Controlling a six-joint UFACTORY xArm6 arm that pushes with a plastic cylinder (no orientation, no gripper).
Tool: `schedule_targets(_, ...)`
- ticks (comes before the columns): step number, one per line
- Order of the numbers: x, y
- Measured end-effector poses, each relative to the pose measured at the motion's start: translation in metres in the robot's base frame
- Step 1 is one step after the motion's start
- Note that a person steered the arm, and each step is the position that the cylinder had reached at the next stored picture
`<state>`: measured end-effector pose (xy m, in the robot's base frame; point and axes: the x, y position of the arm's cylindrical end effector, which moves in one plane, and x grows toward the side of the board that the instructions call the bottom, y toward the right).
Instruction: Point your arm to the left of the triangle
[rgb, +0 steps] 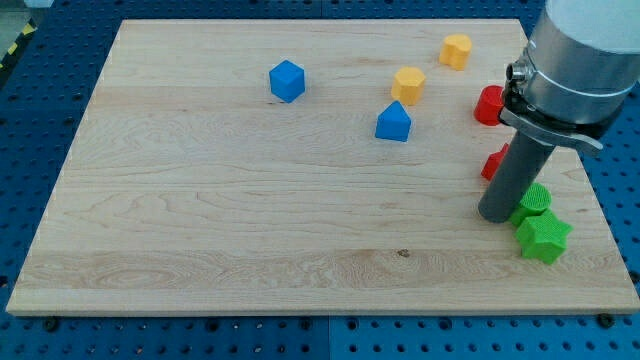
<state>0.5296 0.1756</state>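
Wooden counter (200, 200), pale grain, sits on a blue perforated base (30, 120). Block count: eight visible in total.

Blue, two: a blue cube (287, 81) toward the view's top, left of centre, and a blue triangle (394, 122) right of centre. The triangle is the task's block; it lies just below one yellow block and well apart from the cube.

Yellow, two: a yellow block (408, 84) just above the triangle, close to it, contact cannot be told, and a second yellow block (456, 50) further up and to the view's right. The first looks roughly hexagonal, the second like a heart.

Red, two: a red block (488, 105) and another red block (493, 164) below it, both partly hidden behind the arm; shapes cannot be made out.

Green, two: a green block (535, 201) and a green star (543, 238) just below it, touching or nearly so.

End effector: a plain rod with no jaws, so neither apart nor together applies. My tip (496, 217) rests at the view's right, just left of the upper green block, well to the right of the blue triangle and lower in the view.
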Motion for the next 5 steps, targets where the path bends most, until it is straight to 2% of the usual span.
schedule_targets(1, -0.007, -0.042)
schedule_targets(3, -0.078, -0.073)
schedule_targets(5, -0.102, -0.174)
